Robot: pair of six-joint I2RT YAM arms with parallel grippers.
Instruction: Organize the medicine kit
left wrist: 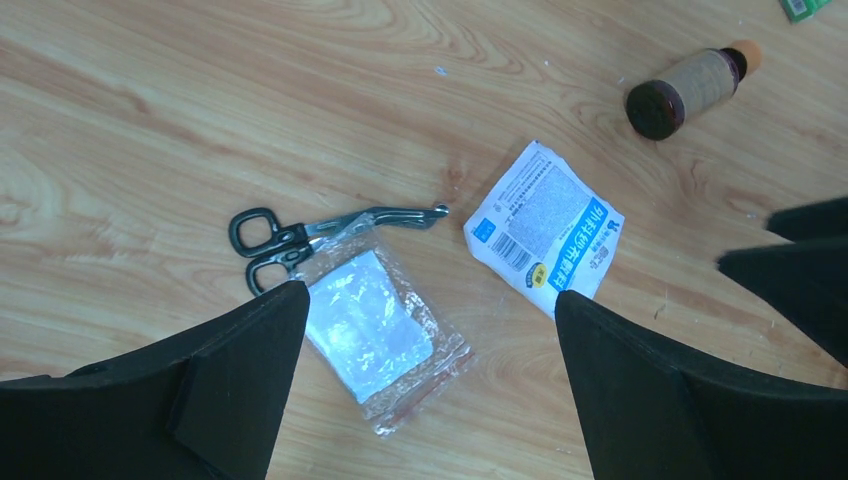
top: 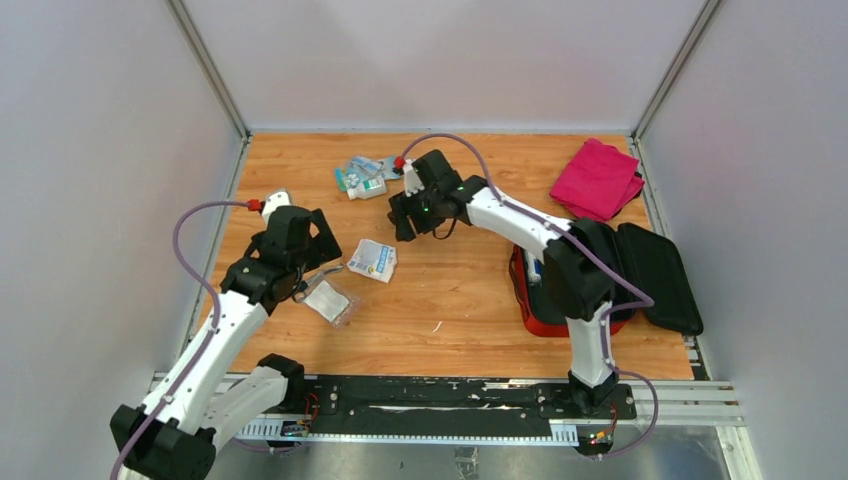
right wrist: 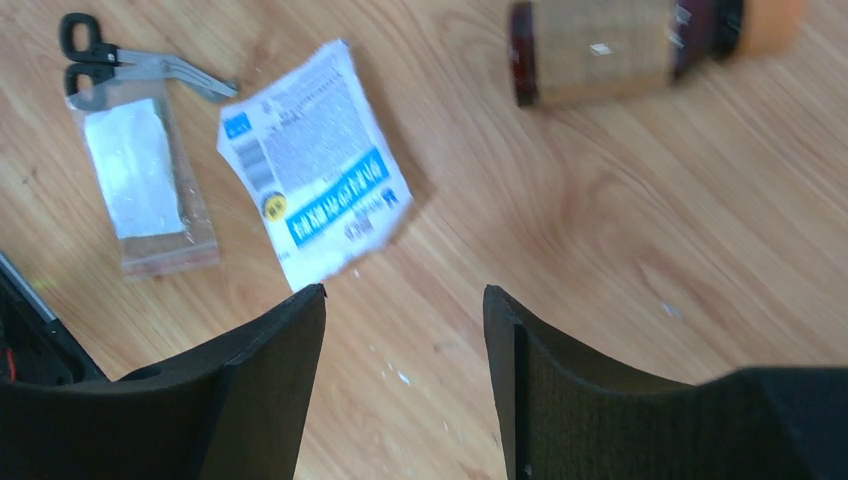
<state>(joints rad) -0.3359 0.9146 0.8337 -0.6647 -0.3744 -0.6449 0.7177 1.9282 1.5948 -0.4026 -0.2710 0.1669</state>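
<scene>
wood-grain table point(top: 460, 300) is carrying everything. the medicine kit point(top: 535, 318), red with black lining, is lying open well to the right of the right gripper point(top: 405, 218) and nearer the arm bases, with its black half spreading further right and the right arm's elbow covering part of it. a magenta cloth point(top: 598, 178) is sitting folded far to that gripper's right.

the right gripper is hanging over bare wood with its jaws standing apart and nothing between them. the left gripper point(top: 322, 242) is spreading its jaws wide, gripping nothing.

a blue-and-white packet point(left wrist: 545, 230) is lying flat just beyond the left gripper's right finger, between the two grippers. a clear bag point(left wrist: 375, 335) holding a white pad is lying under the left gripper's gap, beside its left finger. black-handled scissors point(left wrist: 300, 238) are resting just past that bag, touching its far edge. a brown bottle point(right wrist: 620, 50) with an orange cap is lying on its side just ahead of the right gripper, blurring in the wrist view.
</scene>
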